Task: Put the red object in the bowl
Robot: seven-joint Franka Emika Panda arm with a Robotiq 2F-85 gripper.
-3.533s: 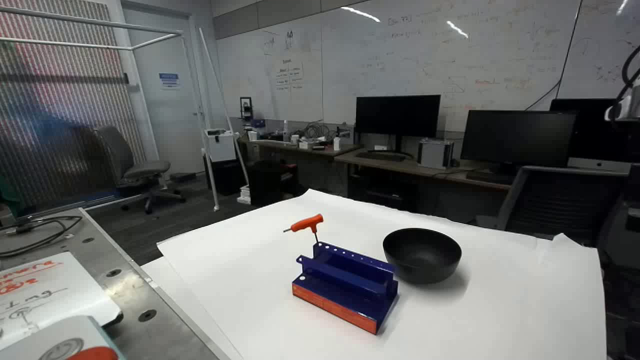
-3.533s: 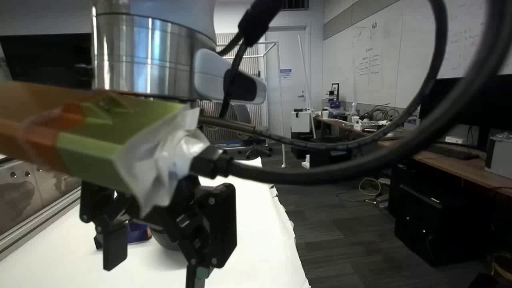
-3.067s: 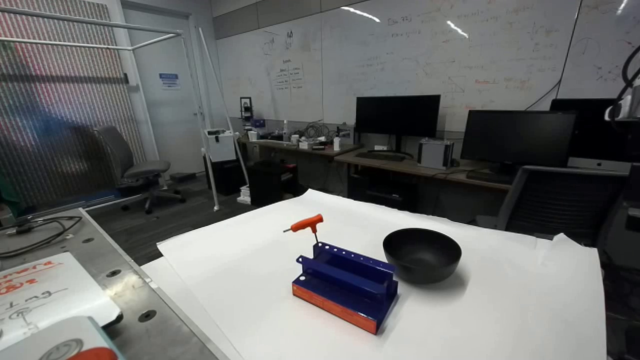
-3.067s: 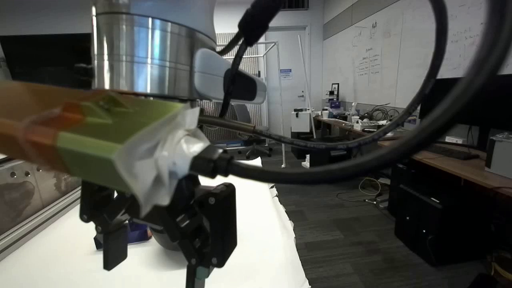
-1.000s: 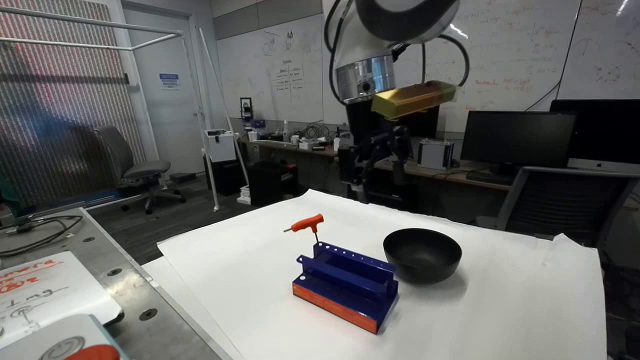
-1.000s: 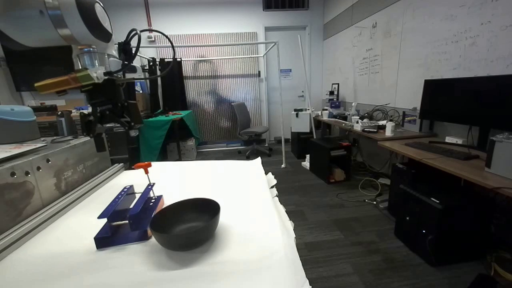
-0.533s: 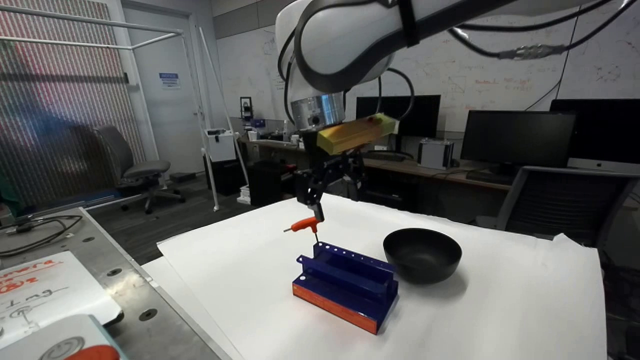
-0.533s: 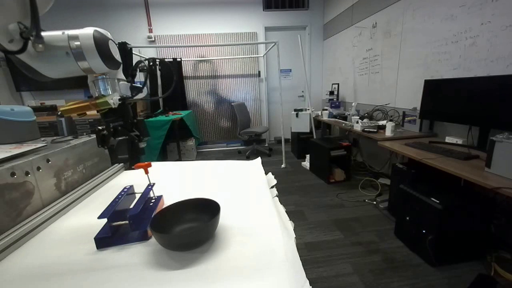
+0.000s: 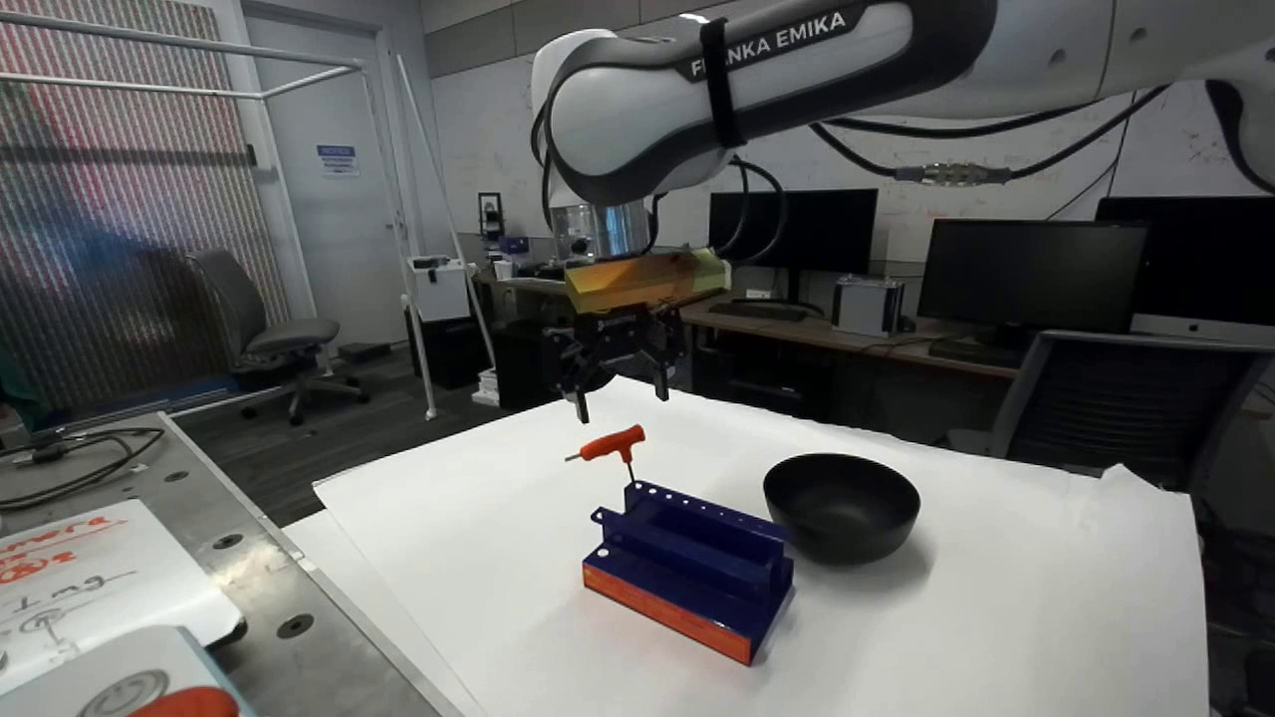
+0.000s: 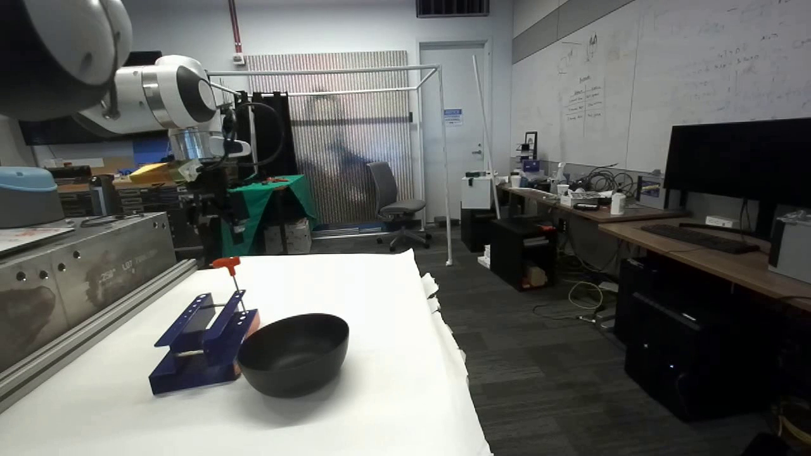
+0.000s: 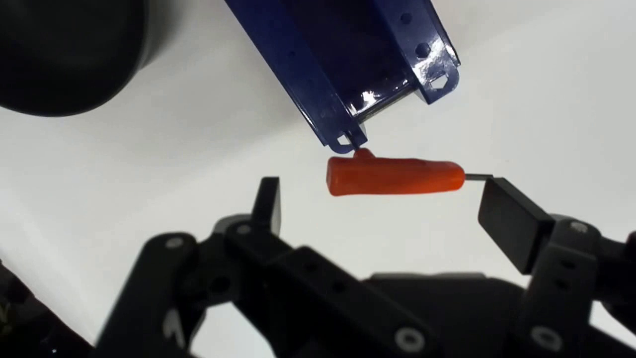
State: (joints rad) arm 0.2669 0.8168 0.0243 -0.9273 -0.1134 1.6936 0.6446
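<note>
The red object (image 9: 611, 444) is a T-shaped hex key with a red-orange handle. Its shaft stands in an end hole of the blue rack (image 9: 687, 568), handle up, in both exterior views (image 10: 226, 263). The black bowl (image 9: 842, 528) stands on the white sheet beside the rack, also in an exterior view (image 10: 294, 373) and at the wrist view's upper left (image 11: 59, 59). My gripper (image 9: 622, 398) is open and empty, above the red handle. In the wrist view the handle (image 11: 395, 177) lies just beyond the fingertips (image 11: 382, 206), between their lines; the right fingertip overlaps the handle's thin metal tip.
The blue rack with its red base edge stands close to the bowl (image 10: 203, 348). A metal bench (image 9: 269, 588) runs along the table's side with a whiteboard piece (image 9: 110, 588) on it. Desks with monitors (image 9: 792, 231) and an office chair (image 9: 1126, 418) stand behind.
The arm has swung across from close to a camera, past the bowl, to above the red object. In the last half second the gripper turned and shifted slightly. Rack, red object and bowl are unmoved.
</note>
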